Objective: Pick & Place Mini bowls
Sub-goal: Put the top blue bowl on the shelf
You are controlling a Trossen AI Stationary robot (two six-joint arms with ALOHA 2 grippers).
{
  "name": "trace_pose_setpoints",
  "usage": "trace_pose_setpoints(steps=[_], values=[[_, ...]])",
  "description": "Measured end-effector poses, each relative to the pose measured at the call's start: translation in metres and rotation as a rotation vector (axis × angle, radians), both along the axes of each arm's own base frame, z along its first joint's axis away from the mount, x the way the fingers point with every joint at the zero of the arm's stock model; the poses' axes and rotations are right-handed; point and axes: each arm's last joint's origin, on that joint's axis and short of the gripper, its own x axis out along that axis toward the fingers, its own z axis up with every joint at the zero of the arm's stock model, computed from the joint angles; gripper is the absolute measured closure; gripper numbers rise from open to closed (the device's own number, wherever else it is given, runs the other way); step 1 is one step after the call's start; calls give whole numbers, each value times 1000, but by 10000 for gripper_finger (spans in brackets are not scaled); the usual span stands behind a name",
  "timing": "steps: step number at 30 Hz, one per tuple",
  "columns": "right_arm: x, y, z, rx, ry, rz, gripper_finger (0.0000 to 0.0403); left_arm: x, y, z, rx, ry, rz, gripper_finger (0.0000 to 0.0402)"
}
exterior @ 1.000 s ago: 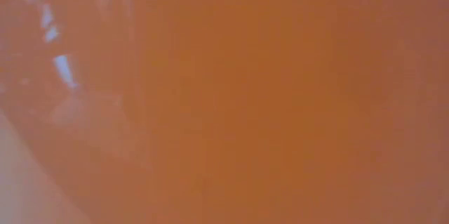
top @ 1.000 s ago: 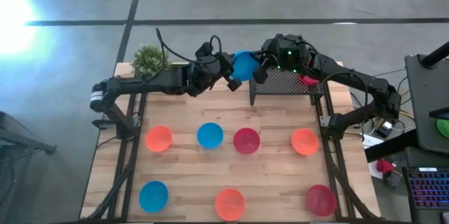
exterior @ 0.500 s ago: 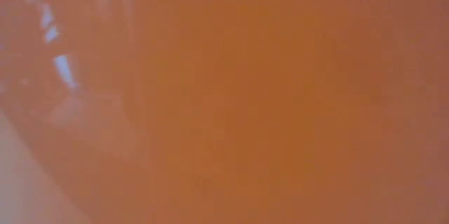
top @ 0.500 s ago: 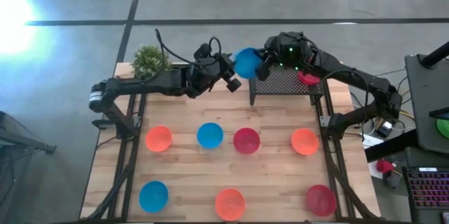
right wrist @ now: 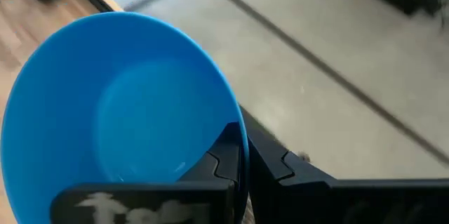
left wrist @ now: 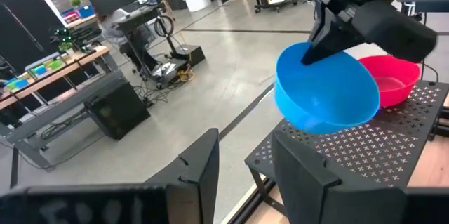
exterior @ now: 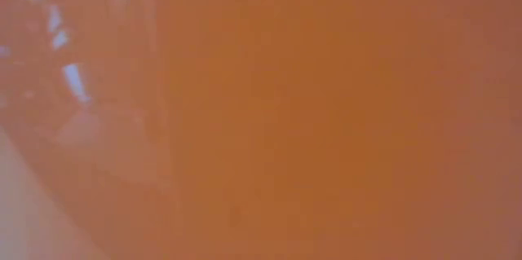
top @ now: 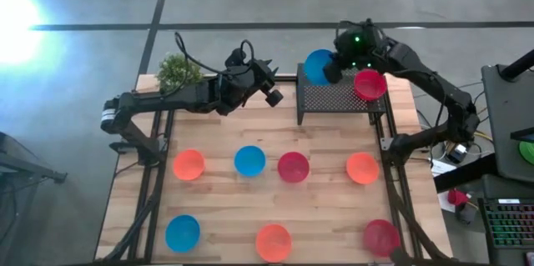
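My right gripper (top: 332,67) is shut on a blue mini bowl (top: 317,66) over the far left corner of the black mesh rack (top: 338,99). A red bowl (top: 370,84) rests on its base on the rack's right part. My left gripper (top: 274,95) is open and empty just left of the rack, its fingers (left wrist: 200,175) pointing at the blue bowl (left wrist: 326,87). Several more bowls lie on the table, among them an orange one (top: 188,164), a blue one (top: 249,160) and a red one (top: 293,167). My right gripper holds the blue bowl by its rim (right wrist: 235,129), one finger (right wrist: 223,155) inside the bowl and one (right wrist: 280,171) outside. The fingers come slanting down from the table's right onto the bowl's right side (left wrist: 309,54). The bowl hangs tilted, just above the rack's top.
A small green potted plant (top: 178,70) stands at the far left corner. In the near row lie a blue bowl (top: 182,233), an orange bowl (top: 274,242) and a red bowl (top: 381,238); another orange bowl (top: 362,168) lies at the middle right. An orange surface (exterior: 261,113) fills the low view.
My right gripper has carried the blue bowl from the gap between the two grippers toward the table's right and far edge, to above the rack's far left corner. My left gripper has stayed just left of the rack, apart from the bowl.
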Motion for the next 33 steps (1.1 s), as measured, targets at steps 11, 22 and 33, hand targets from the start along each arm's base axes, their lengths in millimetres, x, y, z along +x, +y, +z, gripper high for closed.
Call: trace_pose_setpoints(steps=[11, 22, 33], values=[[-23, -33, -27, 206, 87, -26, 394, 0, 0, 0, -1, -1, -1, 276], [-16, -49, -61, 348, 246, -31, 394, 0, 0, 0, -2, 0, -2, 276], [-13, -58, -79, 356, 384, -89, 394, 0, 0, 0, -2, 1, -2, 276]])
